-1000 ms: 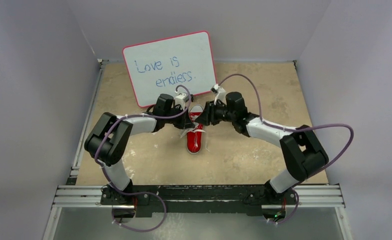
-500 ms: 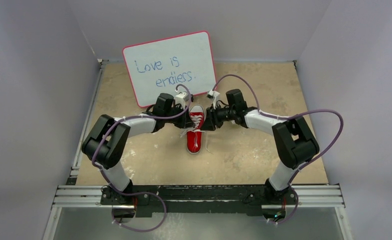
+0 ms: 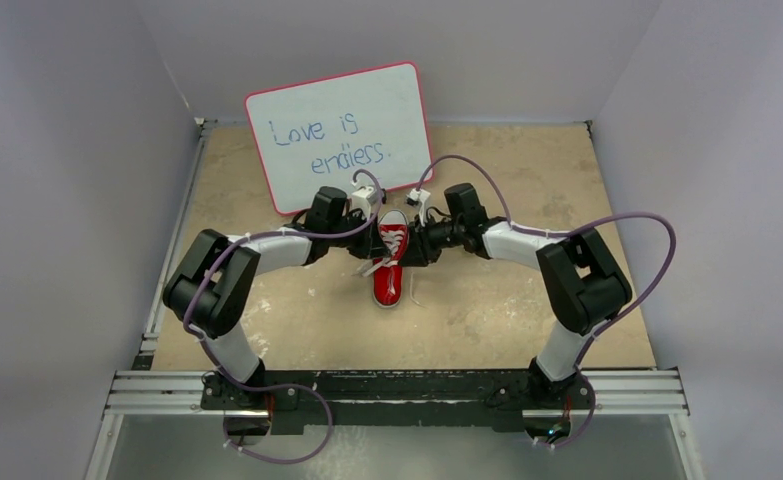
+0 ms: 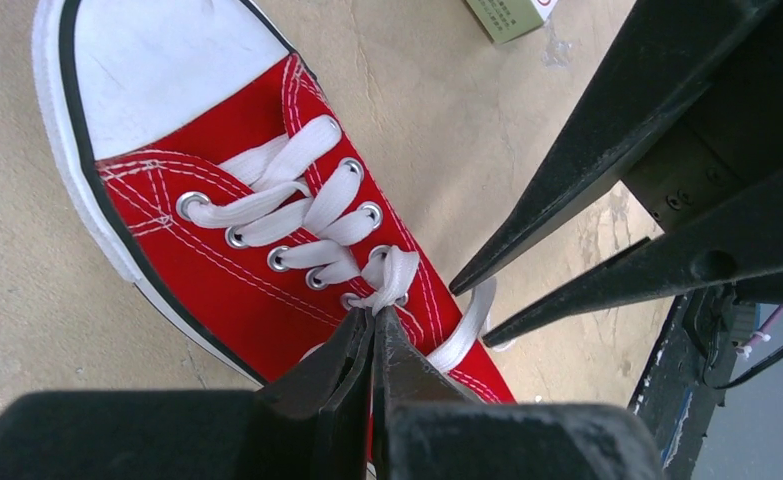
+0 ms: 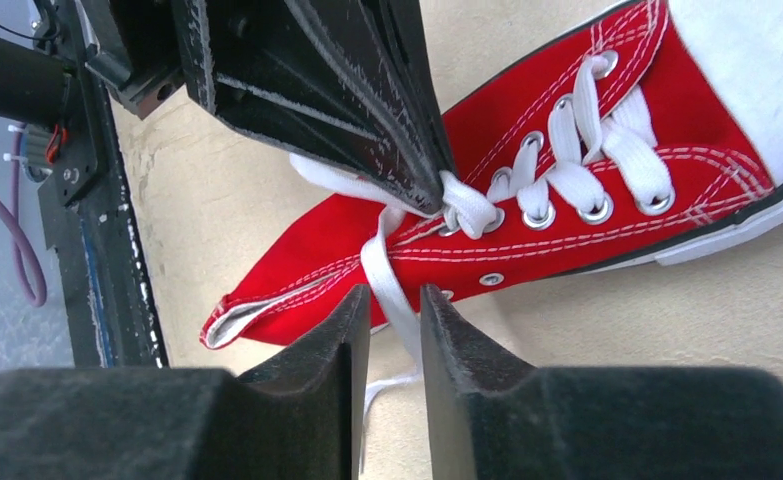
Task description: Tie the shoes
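Observation:
A small red sneaker (image 3: 389, 272) with white laces lies mid-table, its toe pointing away from the arm bases. My left gripper (image 4: 373, 315) is shut, pinching the white lace (image 4: 392, 280) at the crossing just below the lowest eyelets. The right wrist view shows the same left gripper (image 5: 435, 200) pinching that lace from the other side. My right gripper (image 5: 395, 295) stands open by a narrow gap at the shoe's side. A loose lace strand (image 5: 387, 280) runs down between its fingers. From above, the left gripper (image 3: 377, 245) and right gripper (image 3: 405, 247) meet over the shoe (image 5: 567, 240).
A whiteboard (image 3: 339, 135) with a red frame and blue writing leans behind the shoe. A small box (image 4: 512, 15) lies on the table to the right of the shoe. Grey walls close in the left, right and back. A metal rail (image 3: 397, 392) runs along the near edge.
My right arm has come down a little at the shoe, and its jaws have narrowed around the loose strand. The left gripper has held its pinch in place.

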Robot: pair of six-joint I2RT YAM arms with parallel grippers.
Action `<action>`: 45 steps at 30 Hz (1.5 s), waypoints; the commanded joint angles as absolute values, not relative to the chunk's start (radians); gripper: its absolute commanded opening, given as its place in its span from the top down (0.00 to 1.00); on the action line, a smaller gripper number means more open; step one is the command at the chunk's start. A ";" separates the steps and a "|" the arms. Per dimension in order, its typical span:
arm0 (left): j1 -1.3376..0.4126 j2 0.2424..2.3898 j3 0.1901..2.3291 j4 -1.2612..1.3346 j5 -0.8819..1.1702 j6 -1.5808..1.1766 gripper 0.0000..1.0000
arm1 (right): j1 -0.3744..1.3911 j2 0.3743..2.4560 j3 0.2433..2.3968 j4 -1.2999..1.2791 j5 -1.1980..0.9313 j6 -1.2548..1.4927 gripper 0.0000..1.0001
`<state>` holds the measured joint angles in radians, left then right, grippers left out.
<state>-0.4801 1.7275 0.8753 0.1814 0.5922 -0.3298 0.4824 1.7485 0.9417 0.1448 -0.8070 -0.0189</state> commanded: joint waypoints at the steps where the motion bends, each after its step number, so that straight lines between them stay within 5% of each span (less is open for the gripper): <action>1: -0.481 1.676 0.905 0.188 0.638 -0.327 1.00 | 0.486 1.738 0.943 0.215 -0.806 -0.013 0.81; 3: -0.475 1.672 0.901 0.191 0.647 -0.327 1.00 | 0.487 1.728 0.948 0.201 -0.803 0.016 1.00; 4: -0.471 1.666 0.897 0.199 0.653 -0.332 1.00 | 0.486 1.718 0.945 0.204 -0.811 0.041 1.00; 17: -0.430 1.667 0.872 0.282 0.738 -0.398 1.00 | 0.486 1.722 0.884 0.460 -0.680 0.350 1.00; 41: -0.430 1.731 0.847 0.350 0.766 -0.440 0.61 | 0.494 1.785 0.909 0.485 -0.692 0.389 1.00; 45: -0.435 1.735 0.853 0.323 0.749 -0.414 0.62 | 0.495 1.787 0.910 0.493 -0.695 0.398 1.00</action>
<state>-0.4324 1.7355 0.8520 0.2886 0.7330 -0.4347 0.4892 1.7943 0.8856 0.4618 -0.6964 0.3870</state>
